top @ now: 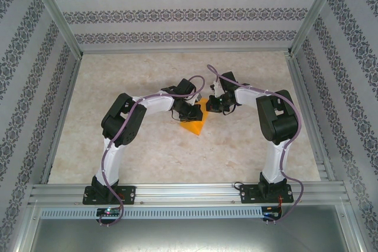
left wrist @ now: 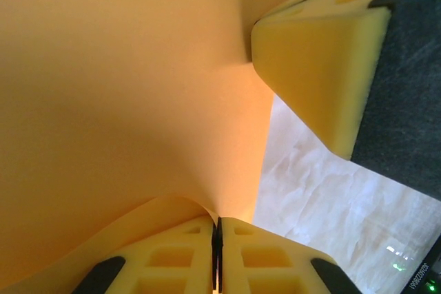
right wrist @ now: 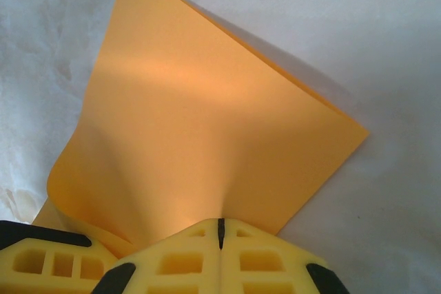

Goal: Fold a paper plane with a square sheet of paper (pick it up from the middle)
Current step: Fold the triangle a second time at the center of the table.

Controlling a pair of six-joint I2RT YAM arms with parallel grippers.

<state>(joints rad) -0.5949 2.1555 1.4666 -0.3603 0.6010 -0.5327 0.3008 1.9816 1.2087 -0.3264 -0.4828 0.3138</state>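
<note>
While the left claw is still part open and the right claw pinches it tight, one sheet spreads ahead over the worktop.

A: Where does the square sheet of paper lie?
B: Ahead of the right gripper, its near edge between the jaws (table beneath). The left gripper sits just left, not yet nipping it.

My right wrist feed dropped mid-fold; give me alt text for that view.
The right gripper, jaws shut, pinches the orange sheet at the bottom of the frame. The paper creases at the pinch and fans out over the pale marbled table.
</note>
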